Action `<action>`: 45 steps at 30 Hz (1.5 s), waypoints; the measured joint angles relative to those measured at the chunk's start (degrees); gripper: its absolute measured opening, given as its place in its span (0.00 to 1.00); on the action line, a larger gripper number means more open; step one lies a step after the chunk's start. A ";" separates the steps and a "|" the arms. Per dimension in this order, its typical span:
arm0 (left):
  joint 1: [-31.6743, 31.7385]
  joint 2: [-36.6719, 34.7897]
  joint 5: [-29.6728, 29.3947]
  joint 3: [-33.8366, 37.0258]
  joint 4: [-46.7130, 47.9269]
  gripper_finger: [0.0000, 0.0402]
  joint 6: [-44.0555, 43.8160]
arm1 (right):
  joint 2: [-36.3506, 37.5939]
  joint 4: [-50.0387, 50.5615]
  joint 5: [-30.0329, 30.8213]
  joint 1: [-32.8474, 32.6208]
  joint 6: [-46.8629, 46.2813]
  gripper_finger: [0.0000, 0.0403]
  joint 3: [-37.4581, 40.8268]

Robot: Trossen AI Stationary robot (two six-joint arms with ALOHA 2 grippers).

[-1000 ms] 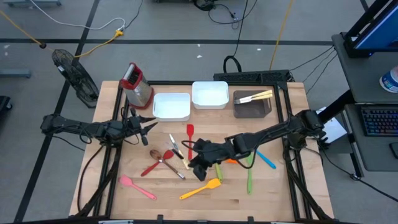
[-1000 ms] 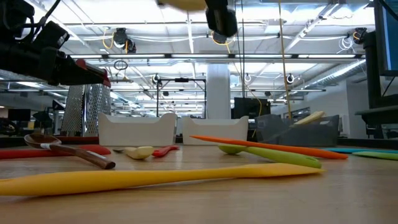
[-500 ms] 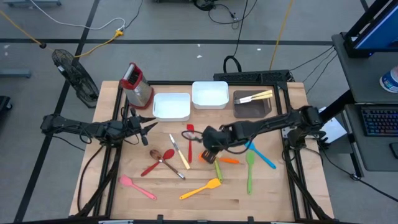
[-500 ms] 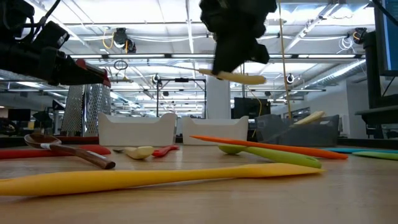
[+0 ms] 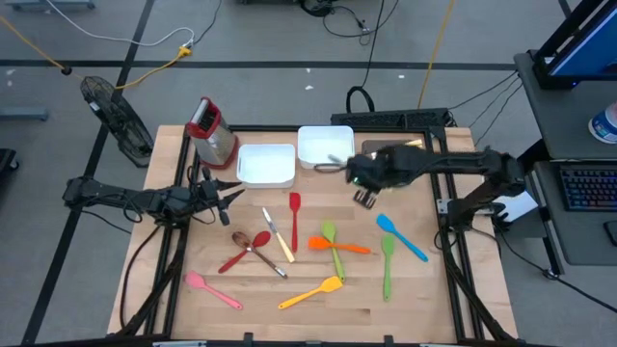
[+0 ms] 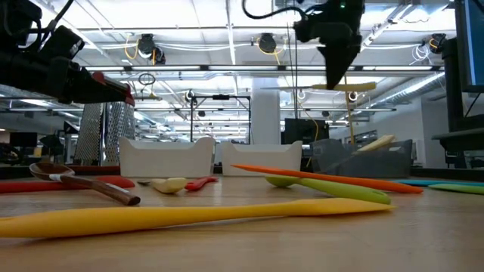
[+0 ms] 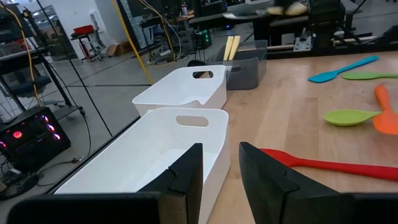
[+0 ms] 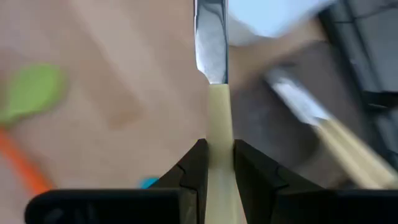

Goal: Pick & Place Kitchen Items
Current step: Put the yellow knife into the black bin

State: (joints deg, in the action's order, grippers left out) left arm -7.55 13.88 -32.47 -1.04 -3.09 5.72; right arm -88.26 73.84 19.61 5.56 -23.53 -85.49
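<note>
One pale-handled knife (image 8: 216,93) clamped in right claw (image 8: 217,163) above table near dark tray (image 5: 403,169), left claw (image 7: 219,171) slightly parted, empty.

We see a robotics lab or workshop: a high ceiling with exposed pipes (image 6: 189,30), cables (image 5: 125,39) on the grey floor, a computer keyboard (image 5: 588,188), and equipment racks (image 7: 31,93).

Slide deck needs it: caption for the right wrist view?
Right pincer shut on a pale-handled knife, carried above the table toward the dark tray.
</note>
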 joint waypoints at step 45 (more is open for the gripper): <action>0.02 -0.02 -0.04 0.02 0.02 0.26 -0.20 | 4.23 -1.55 23.85 22.19 50.27 0.14 18.12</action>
State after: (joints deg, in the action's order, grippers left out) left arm -7.53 13.87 -32.51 -1.02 -3.07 5.52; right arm -84.03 72.29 43.46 27.75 26.74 -67.37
